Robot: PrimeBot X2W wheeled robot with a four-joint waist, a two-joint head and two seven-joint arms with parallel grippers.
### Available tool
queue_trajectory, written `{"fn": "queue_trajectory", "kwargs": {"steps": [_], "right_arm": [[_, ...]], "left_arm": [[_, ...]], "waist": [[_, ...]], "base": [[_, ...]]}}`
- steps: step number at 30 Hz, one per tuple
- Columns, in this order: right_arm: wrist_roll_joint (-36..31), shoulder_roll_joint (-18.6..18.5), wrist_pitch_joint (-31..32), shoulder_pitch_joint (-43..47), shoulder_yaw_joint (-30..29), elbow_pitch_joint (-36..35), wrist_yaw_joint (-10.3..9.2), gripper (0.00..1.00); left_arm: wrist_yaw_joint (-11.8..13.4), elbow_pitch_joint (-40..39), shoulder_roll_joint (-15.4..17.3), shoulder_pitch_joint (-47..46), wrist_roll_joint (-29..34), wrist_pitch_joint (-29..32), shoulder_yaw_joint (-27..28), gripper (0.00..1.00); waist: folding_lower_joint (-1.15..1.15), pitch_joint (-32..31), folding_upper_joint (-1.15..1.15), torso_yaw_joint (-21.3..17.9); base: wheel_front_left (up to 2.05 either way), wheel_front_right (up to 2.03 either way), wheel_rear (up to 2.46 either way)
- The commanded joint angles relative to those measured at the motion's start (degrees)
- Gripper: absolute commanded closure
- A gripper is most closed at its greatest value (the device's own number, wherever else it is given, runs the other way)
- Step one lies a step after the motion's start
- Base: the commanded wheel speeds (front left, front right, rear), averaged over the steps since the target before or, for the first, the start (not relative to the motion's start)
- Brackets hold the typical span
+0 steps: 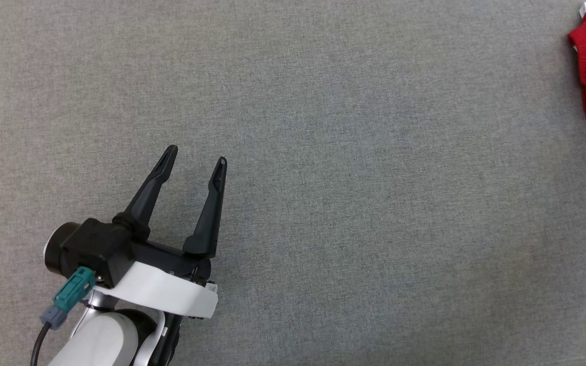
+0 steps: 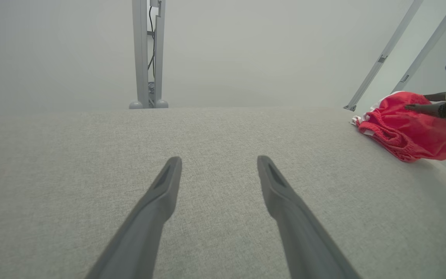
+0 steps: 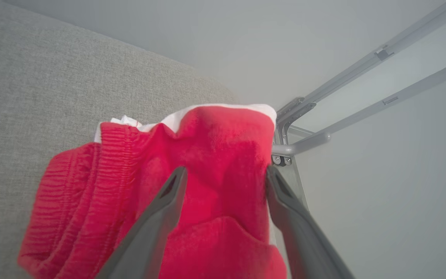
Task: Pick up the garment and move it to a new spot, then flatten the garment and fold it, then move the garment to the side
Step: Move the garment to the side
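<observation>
Left gripper (image 1: 196, 154): released. The two dark fingers stand wide apart with nothing between them, low and to the left in the head view.
Wrist connector (image 1: 71, 290): teal plug with a dark cable, seated on the black wrist housing behind the left gripper.
Work surface (image 1: 374, 152): grey woven cloth. It is bare under and around the left gripper.
Garment to left gripper: well apart. The red garment (image 3: 91, 186) lies ahead and far to the right of that claw, cut off by the upper right edge of the head view.
Garment position: bunched in a heap at the far right corner of the work surface, close to its edge. A ribbed, gathered band and a white trim are visible.
Right gripper (image 3: 226, 169): released, with the fingers spread wide directly over the heap.
Garment to right gripper: red cloth spans the whole gap between the fingers. The finger on the right wrist view's left lies across the cloth, and the other tip sits at the cloth's white-trimmed edge. No pinch of fabric is visible.
Contact: in the left wrist view the dark fingertips rest on top of the heap.
Frame struts (image 3: 362, 66): grey metal bars slanting beyond the table corner.
Upright post (image 2: 145, 58): grey metal, standing behind the far edge against a pale wall.
</observation>
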Motion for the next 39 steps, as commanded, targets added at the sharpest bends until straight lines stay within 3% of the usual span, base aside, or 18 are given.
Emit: {"fn": "queue_trajectory", "kwargs": {"steps": [1,8,17,21,27,39], "right_arm": [[-1.97,0.57,1.16,0.60,-1.08,-1.56,-0.01,0.00],[-8.03,2.71,4.21,2.45,-5.69,-6.08,-0.01,0.00],[-10.44,5.70,4.26,4.10,-10.41,-9.42,-0.01,0.00],[-8.14,8.42,1.83,4.63,-12.53,-9.54,-0.01,0.00],[-3.24,12.25,-2.40,5.45,-11.26,-7.68,-0.01,0.00],[12.25,18.85,-10.96,12.48,1.00,-6.67,-0.01,0.00]], "left_arm": [[0.35,0.06,0.24,-0.97,0.17,-0.25,0.12,0.00],[0.32,0.37,0.22,-0.79,-0.20,-0.46,0.03,0.00],[0.10,1.15,-0.19,-0.43,-0.80,-1.09,-0.08,0.00],[-0.04,2.38,-0.57,0.16,-1.56,-1.91,0.13,0.00],[-0.39,5.55,-1.21,1.55,-2.98,-3.80,0.90,0.00],[-1.52,16.74,-2.80,4.74,-7.63,-8.42,4.53,0.00]], "waist": [[0.00,-0.13,0.00,-0.17],[0.00,-0.75,0.00,-0.47],[0.00,-2.24,0.00,-0.35],[0.00,-4.77,0.00,-0.22],[0.00,-9.86,0.00,0.10],[0.00,-21.64,0.00,2.02]], "base": [[0.00,0.00,0.00],[0.00,0.00,0.00],[0.00,0.00,0.00],[0.00,0.00,0.00],[0.00,0.00,0.00],[0.00,0.00,0.00]]}}
